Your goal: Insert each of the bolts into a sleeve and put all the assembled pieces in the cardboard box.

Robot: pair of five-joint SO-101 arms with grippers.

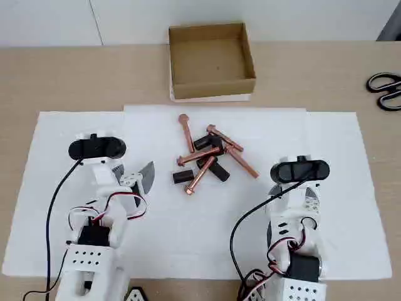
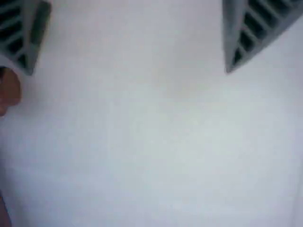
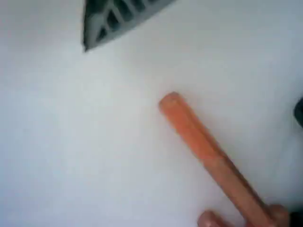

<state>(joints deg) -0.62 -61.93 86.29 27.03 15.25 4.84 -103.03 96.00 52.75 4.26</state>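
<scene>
Closest to the lens, both arms are standing along the near edge of the counter [image 1: 37, 75], on a white sheet [image 1: 188, 238] that is covering most of its middle. The left tool [image 1: 135, 179] is hanging wide open over bare sheet, its two fingers [image 2: 251, 33] well apart with nothing between them. Whether the right tool [image 1: 294, 191] is open or closed I cannot tell. Copper bolts [image 1: 199, 174] and black sleeves [image 1: 218, 170] are lying in one loose heap at the sheet's centre, between the two arms and toward the far edge from both. None is yet joined, and none is in the cardboard box [image 1: 210, 59], which is sitting open at the middle of the far edge, apart from the heap. The coming pick, as I judge it, is turning on the outermost bolt [image 1: 241, 161]. It is lying flat, its long axis running slantwise from the heap toward the near right corner and its free end lying near the right tool. That is making the right arm the nearer one, and it would be needing to close across the shank, not along it. A lone sleeve [image 1: 183, 177] is lying on the heap's left fringe, the piece nearest the left tool. Crossed bolts and touching sleeves are crowding the heap's core. By the right edge a pair of scissors [image 1: 383, 88] is lying well apart, blocking nothing.
</scene>
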